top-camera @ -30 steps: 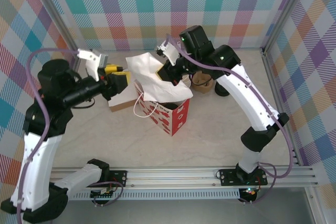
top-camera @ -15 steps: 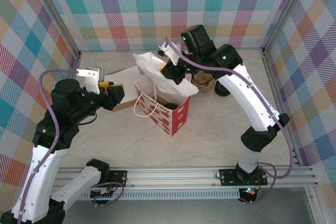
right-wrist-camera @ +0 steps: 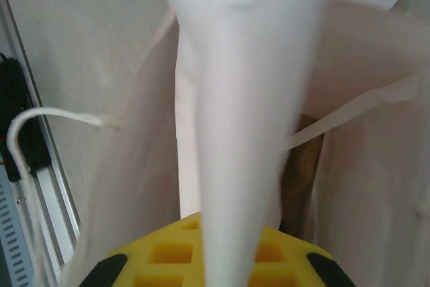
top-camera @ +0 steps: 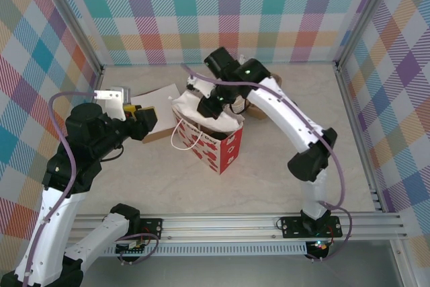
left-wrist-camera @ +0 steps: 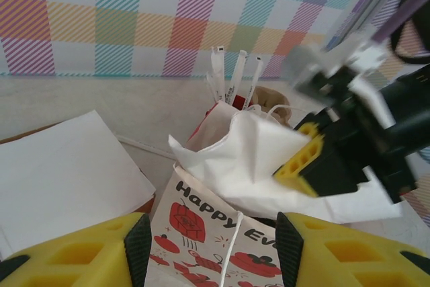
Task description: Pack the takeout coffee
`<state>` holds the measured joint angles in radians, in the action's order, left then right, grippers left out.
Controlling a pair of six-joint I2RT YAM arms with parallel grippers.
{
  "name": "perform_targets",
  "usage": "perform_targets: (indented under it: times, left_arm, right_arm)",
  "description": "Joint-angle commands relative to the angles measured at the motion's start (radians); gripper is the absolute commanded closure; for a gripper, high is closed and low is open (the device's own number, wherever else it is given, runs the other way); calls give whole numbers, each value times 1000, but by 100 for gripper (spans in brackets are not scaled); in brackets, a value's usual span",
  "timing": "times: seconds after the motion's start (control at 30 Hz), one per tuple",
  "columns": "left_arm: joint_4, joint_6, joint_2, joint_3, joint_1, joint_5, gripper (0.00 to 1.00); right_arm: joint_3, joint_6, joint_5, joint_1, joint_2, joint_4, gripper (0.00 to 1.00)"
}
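Left claw [top-camera: 144,117] was held open and empty, just left of the red-and-white bag [top-camera: 222,149] on the worktop [top-camera: 269,179]. A white sheet [top-camera: 158,97] was seen flat beside it. White paper [top-camera: 191,107] was pinched in the closed right claw [top-camera: 209,103] over the bag mouth. Coffee cup location could not be determined.

Overhead view looks down — both wrist views close on the gift bag [top-camera: 213,147].
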<state>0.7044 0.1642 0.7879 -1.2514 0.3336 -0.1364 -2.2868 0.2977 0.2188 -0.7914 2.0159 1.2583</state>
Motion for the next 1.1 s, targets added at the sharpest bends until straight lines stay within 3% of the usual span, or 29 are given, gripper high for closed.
perform_targets:
  times: [0.0, 0.3, 0.83, 1.07]
  left_arm:
    - [-14, 3, -10, -3, 12, 9, 46]
    - [-10, 2, -9, 1, 11, 9, 46]
    - [-15, 3, -10, 15, 12, 12, 45]
    - [-37, 77, -15, 67, 12, 91, 24]
  right_arm:
    - [-49, 31, -13, -19, 63, 111, 89]
    - [-38, 14, -45, -31, 167, 136, 86]
    - [-145, 7, -108, -30, 3, 153, 20]
    - [-161, -32, -195, -27, -91, 122, 10]
